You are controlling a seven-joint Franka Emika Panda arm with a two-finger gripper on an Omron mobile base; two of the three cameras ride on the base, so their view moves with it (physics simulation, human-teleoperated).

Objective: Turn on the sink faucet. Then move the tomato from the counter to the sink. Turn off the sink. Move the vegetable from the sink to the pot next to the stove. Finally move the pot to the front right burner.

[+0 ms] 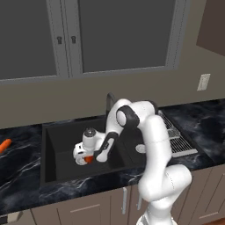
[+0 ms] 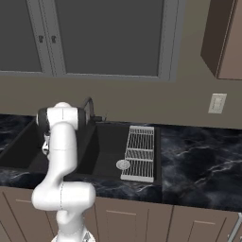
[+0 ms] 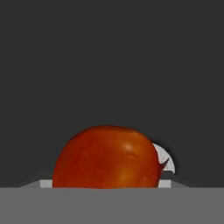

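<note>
The tomato (image 3: 107, 157) is red-orange and round. It sits low in the left bowl of the black sink (image 1: 57, 145). In the hand view it is very close, at 6 o'clock, with the dark sink floor behind it. A bit of the shiny drain (image 3: 164, 158) peeks out at its 3 o'clock side.

In the left base view the tomato (image 1: 89, 159) shows as a small red spot right at the gripper (image 1: 88, 158). The gripper reaches down into the left bowl. The finger tips are hidden by the tomato and the hand, so I cannot tell if they are squeezing it or are let go.

The thin dark faucet (image 1: 109, 102) stands behind the sink, at 12 o'clock from the tomato. The white arm bends in front of it and hides much of it.

A white wire rack (image 2: 140, 152) lies over the right bowl, at 3 o'clock from the tomato. A round silver drain (image 2: 123, 164) sits just beside the rack.

The black counter (image 2: 198, 160) with white lines runs around the sink. A long orange carrot (image 1: 4, 145) lies on it at 9 o'clock, well apart from the sink.

A white wall plate (image 2: 217, 103) is on the wall at 2 o'clock. No words or labels can be read anywhere.
</note>
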